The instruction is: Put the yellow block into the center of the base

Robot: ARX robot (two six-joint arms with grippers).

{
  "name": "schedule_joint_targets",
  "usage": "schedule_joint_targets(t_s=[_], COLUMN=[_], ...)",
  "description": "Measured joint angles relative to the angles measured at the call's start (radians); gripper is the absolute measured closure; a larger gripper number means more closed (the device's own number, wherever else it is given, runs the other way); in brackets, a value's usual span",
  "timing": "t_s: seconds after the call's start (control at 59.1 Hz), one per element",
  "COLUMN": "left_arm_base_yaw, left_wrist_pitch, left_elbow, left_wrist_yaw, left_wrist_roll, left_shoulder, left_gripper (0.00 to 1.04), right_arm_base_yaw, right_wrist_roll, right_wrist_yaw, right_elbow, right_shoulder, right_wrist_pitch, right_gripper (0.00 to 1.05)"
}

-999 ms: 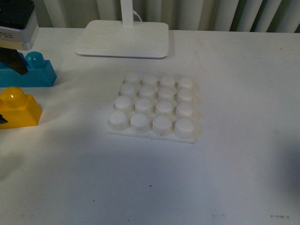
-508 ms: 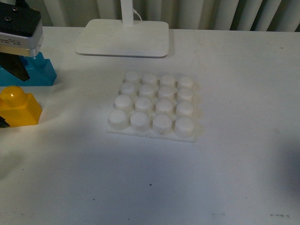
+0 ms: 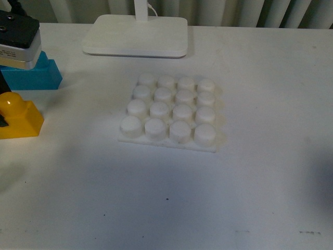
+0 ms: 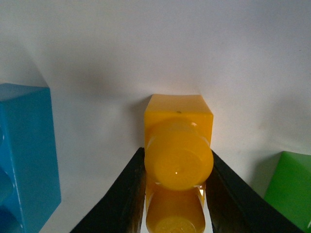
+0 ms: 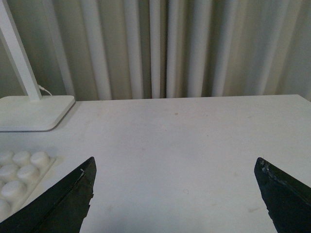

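The yellow block (image 3: pixel 18 117) sits at the far left edge of the front view, on or just above the table. My left gripper (image 4: pixel 177 162) is shut on the yellow block (image 4: pixel 179 145), its black fingers pressed on both sides. Its wrist housing (image 3: pixel 18 39) shows at the top left of the front view. The white studded base (image 3: pixel 171 112) lies at the table's middle, well to the right of the block; its corner also shows in the right wrist view (image 5: pixel 22 172). My right gripper (image 5: pixel 175 189) is open and empty over bare table.
A blue brick (image 3: pixel 34 75) lies just behind the yellow block, partly under the wrist housing; it shows in the left wrist view (image 4: pixel 26 160). A green brick (image 4: pixel 291 189) lies on the block's other side. A white slab with an upright pole (image 3: pixel 136 34) stands behind the base.
The front view has shifted a little, so everything sits slightly higher. The yellow block stays in the left gripper at the left edge.
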Motion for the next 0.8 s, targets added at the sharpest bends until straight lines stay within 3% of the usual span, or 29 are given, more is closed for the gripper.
schedule_joint_targets(t_s=[0.305,0.796], left_arm_base_yaw=[-0.040,-0.330], left_wrist_pitch=[-0.066,-0.053], left_elbow=[0.016,0.211], left_wrist_yaw=[0.064,0.059], left_wrist_roll=[-0.006,-0.102], left_shoulder=[-0.031,0.015], left_gripper=[0.74,0.75], right_arm_base_yaw=[0.000,0.000], right_wrist_roll=[0.000,0.000], right_wrist_yaw=[0.000,0.000], right_elbow=[0.000,0.000], right_shoulder=[0.000,0.000], right_wrist_pitch=[0.000,0.000], right_gripper=[0.09,0.09])
